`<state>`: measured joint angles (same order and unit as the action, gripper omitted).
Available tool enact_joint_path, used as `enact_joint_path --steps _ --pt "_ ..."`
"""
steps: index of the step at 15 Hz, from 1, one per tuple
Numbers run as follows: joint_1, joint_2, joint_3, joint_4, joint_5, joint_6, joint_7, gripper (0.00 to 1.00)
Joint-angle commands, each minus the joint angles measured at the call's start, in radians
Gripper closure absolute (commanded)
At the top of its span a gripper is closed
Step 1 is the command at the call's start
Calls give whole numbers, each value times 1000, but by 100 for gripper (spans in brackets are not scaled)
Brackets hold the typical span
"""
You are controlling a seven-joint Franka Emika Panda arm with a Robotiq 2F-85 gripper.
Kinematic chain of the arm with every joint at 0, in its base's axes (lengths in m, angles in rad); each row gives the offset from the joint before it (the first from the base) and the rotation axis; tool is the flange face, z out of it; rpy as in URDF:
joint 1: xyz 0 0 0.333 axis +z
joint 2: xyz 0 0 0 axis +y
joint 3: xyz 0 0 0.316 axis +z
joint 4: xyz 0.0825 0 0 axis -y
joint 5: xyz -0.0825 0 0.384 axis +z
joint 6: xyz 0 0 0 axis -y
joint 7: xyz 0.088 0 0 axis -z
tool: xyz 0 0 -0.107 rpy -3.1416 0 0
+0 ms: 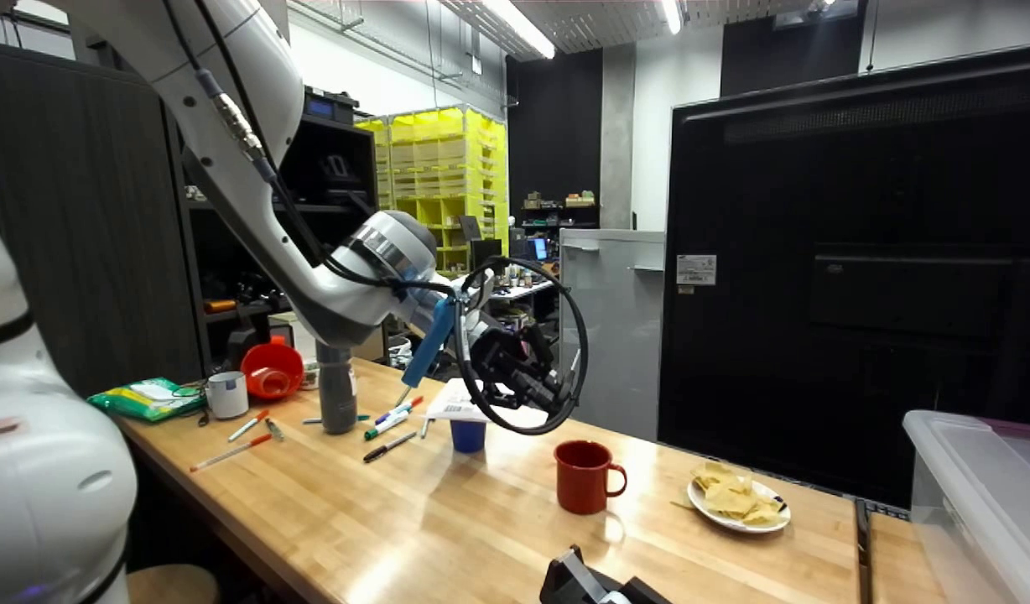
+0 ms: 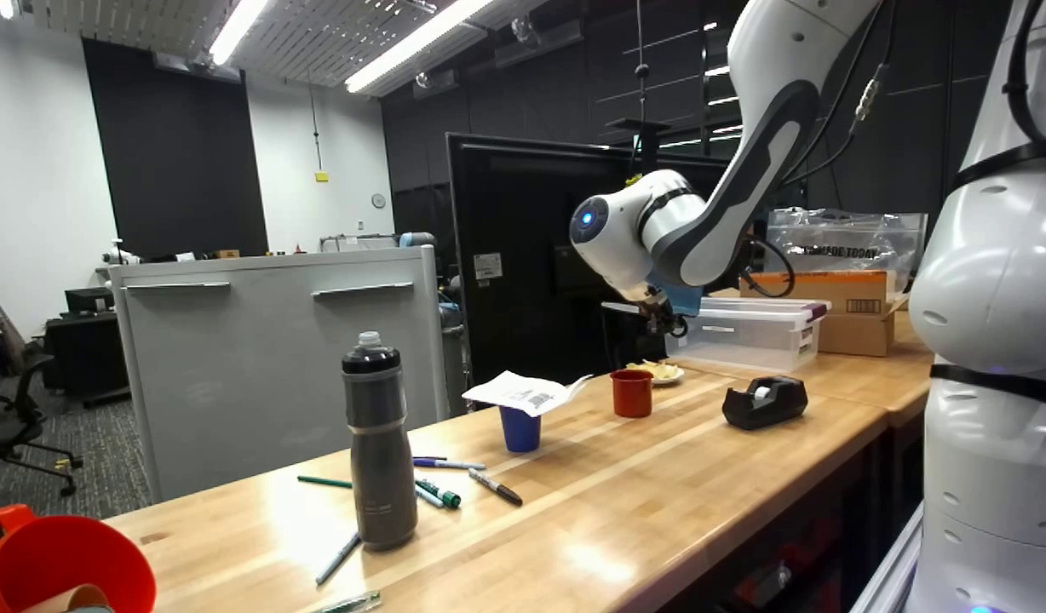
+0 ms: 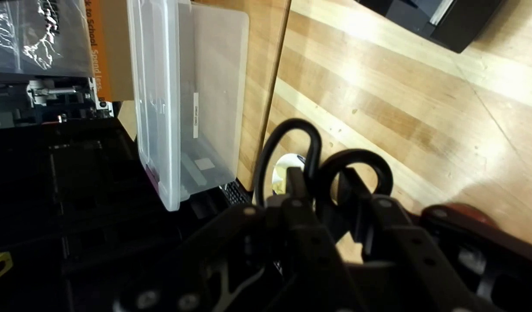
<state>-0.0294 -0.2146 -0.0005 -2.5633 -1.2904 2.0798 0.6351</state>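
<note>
My gripper (image 3: 323, 182) is shut on black scissors (image 3: 357, 155); in the wrist view their two handle loops stick out past the fingertips. The blades are hidden in the dark between the jaws. In an exterior view a small black loop of the scissors (image 2: 681, 327) shows at the gripper's tip. The gripper (image 1: 557, 393) hangs well above the table, touching nothing else. A red mug (image 1: 582, 478) stands upright below, and is mostly hidden by the gripper in the wrist view. Beyond it is a white plate (image 1: 729, 524) of chips (image 1: 733, 497).
A blue cup (image 2: 520, 431) has a white paper packet (image 2: 523, 393) on top. A black tape dispenser (image 2: 766, 403) sits near the front edge. A clear bin (image 3: 216, 86), a grey bottle (image 2: 381, 460), several pens, and a red-orange container (image 1: 272, 369) also stand about. A large black screen (image 1: 817, 294) rises behind.
</note>
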Motion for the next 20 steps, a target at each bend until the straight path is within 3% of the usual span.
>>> enact_joint_path --steps 1,9,15,20 --pt "17 11 12 -7 1 -92 -36 94" --pt "23 113 20 73 8 -315 -15 94" --pt "23 186 14 138 18 -327 -76 94" --pt "25 238 17 189 8 -355 -54 94"
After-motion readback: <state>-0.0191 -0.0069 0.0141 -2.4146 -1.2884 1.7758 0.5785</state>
